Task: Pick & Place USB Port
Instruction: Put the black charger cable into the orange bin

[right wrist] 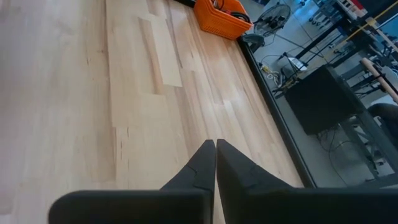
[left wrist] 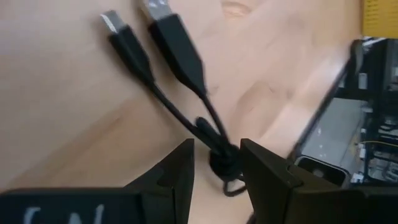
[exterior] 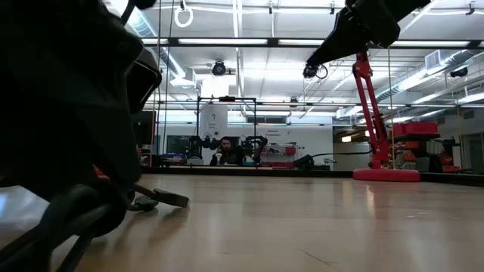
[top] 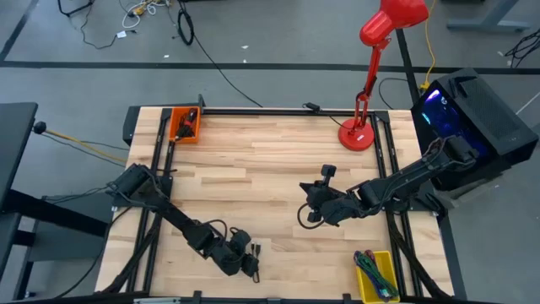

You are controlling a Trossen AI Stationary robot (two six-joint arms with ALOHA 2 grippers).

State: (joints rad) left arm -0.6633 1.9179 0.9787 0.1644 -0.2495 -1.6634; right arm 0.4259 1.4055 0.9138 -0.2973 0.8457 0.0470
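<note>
At the wooden table's (top: 278,152) six o'clock edge, the left gripper (left wrist: 216,163) is straddling the black twin-plug USB cable (left wrist: 168,68) with parted fingers, not gripping, risking snagging its coil when lifting; the right gripper (right wrist: 215,163) is hovering shut, empty.

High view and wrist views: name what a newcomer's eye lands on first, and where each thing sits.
The red desk lamp stands out first, its base at the table's far right edge. Next, the left gripper near the front edge, jaws open around a black USB cable lying on the wood. Then two bins: an orange bin at the far left corner and a yellow bin at the near right.
</note>
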